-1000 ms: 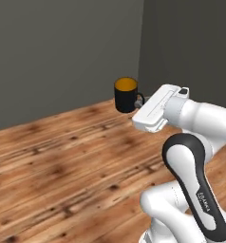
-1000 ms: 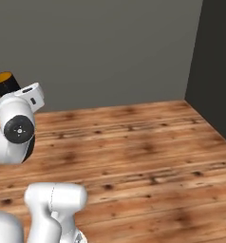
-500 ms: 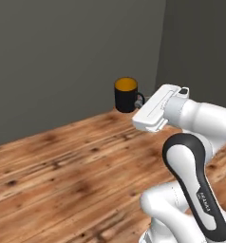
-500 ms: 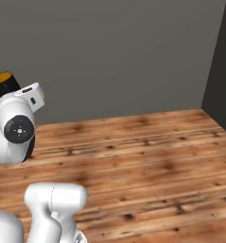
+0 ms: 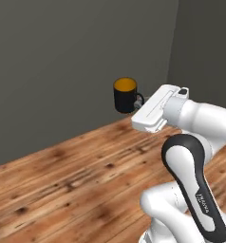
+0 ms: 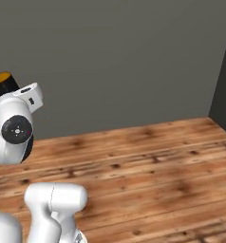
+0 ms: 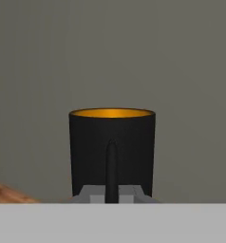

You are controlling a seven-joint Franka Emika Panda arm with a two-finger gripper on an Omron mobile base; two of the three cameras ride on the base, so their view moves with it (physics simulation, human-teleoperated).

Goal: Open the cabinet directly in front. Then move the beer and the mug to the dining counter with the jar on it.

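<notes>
The mug [image 5: 125, 95] is sitting upright in the air at the upper middle of the left base view, its open mouth facing up and showing a yellow-orange inside with nothing visible in it. Its long axis is running vertically. In the right base view the mug [image 6: 4, 82] is peeking out at the far left edge, tilted a little in the frame, behind the white wrist. In the hand view the mug [image 7: 112, 151] is filling the centre, standing straight, with its thin dark handle pointing toward the camera and lining up down the middle of the body.

The gripper [image 5: 140, 100] is clenching on the mug's handle at the mug's right side in the left base view; the gripper [image 7: 112, 192] is showing at the bottom centre of the hand view, its jaws pinched together on the lower handle.

A brown plank floor [image 5: 72, 180] is spreading across the lower half of both base views. A plain dark grey wall [image 6: 115, 57] is rising behind it, meeting a darker wall at a corner on the right of each base view.
</notes>
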